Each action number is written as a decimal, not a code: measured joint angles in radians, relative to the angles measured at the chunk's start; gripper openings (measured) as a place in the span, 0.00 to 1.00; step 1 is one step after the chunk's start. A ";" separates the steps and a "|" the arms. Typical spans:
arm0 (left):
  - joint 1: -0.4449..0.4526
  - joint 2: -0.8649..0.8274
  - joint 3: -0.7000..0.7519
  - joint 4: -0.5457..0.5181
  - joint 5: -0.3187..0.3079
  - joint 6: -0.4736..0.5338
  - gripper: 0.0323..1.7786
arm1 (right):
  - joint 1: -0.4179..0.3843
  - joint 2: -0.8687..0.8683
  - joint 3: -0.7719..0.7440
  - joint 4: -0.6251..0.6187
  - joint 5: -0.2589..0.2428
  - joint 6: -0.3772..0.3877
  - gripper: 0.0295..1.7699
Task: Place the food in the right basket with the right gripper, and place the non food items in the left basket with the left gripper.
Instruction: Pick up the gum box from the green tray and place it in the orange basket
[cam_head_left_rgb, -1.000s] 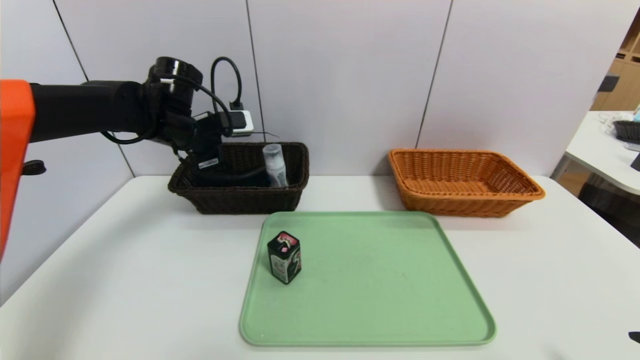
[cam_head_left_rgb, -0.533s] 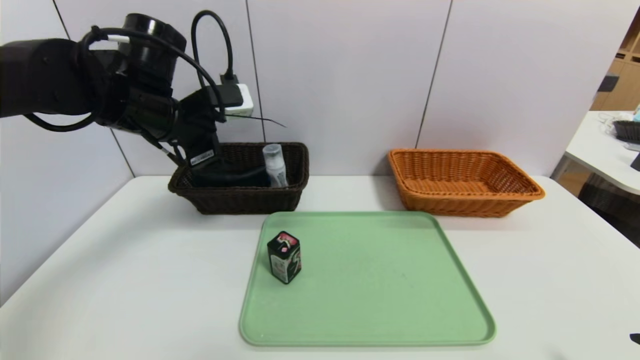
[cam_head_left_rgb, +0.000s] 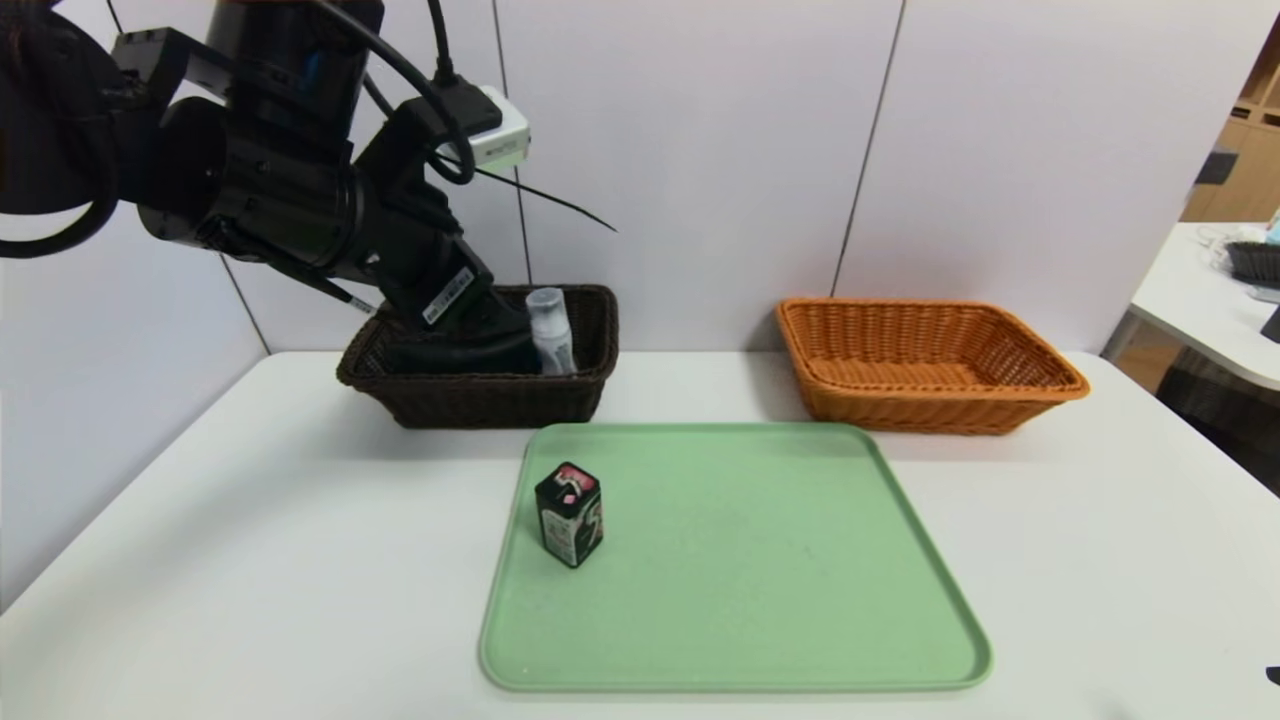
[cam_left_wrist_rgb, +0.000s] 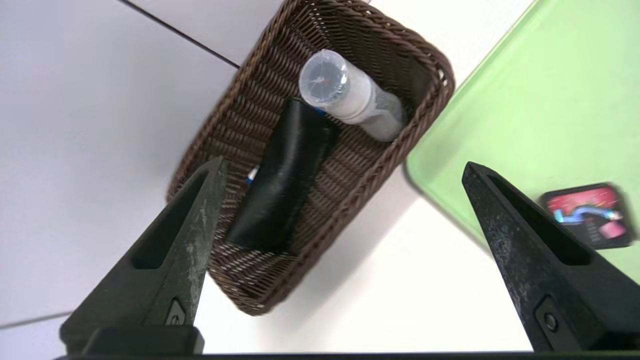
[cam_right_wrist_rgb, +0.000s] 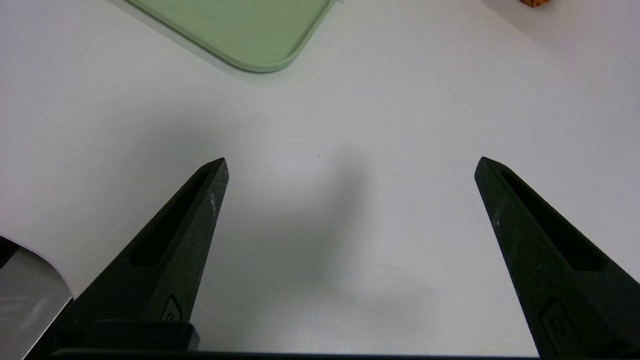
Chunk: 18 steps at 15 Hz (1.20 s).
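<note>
Two baskets stood at the back of the white worktop (cam_head_left_rgb: 250, 520): a dark brown basket (cam_head_left_rgb: 480, 395) on the left and an orange basket (cam_head_left_rgb: 925, 365) on the right, with a green tray (cam_head_left_rgb: 760, 560) in front of them. From the head view, the left arm's bulk hid most of the brown basket's inside, leaving a clear bottle (cam_head_left_rgb: 550, 330) against the right wall and part of a black case showing. The left wrist view looked straight in and showed more clearly than the head view how the black case (cam_left_wrist_rgb: 282, 175) lay along the basket floor, touching the bottle (cam_left_wrist_rgb: 350, 97) that leaned in the corner. That view also showed the left pincer (cam_left_wrist_rgb: 345, 172) spread wide and holding nothing, above the near edge of the basket. A small dark carton (cam_head_left_rgb: 568, 513) stood upright near the tray's left edge. Only the right wrist view showed the right pincer (cam_right_wrist_rgb: 350, 165), parked wide open and empty over bare worktop, near the tray's corner (cam_right_wrist_rgb: 260, 55). Compared with a second earlier, the left arm had lifted up and back out of the basket, looming larger toward the head camera, while the carton had not moved.
</note>
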 joint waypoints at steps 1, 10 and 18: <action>-0.011 -0.008 0.012 -0.001 0.003 -0.053 0.94 | 0.000 0.000 0.000 0.000 0.000 0.001 0.96; 0.019 -0.128 0.388 -0.249 0.072 -0.252 0.95 | 0.001 -0.001 0.002 0.000 0.002 -0.001 0.96; 0.003 -0.177 0.936 -0.900 0.219 -0.414 0.95 | -0.001 -0.002 0.002 0.000 0.002 -0.004 0.96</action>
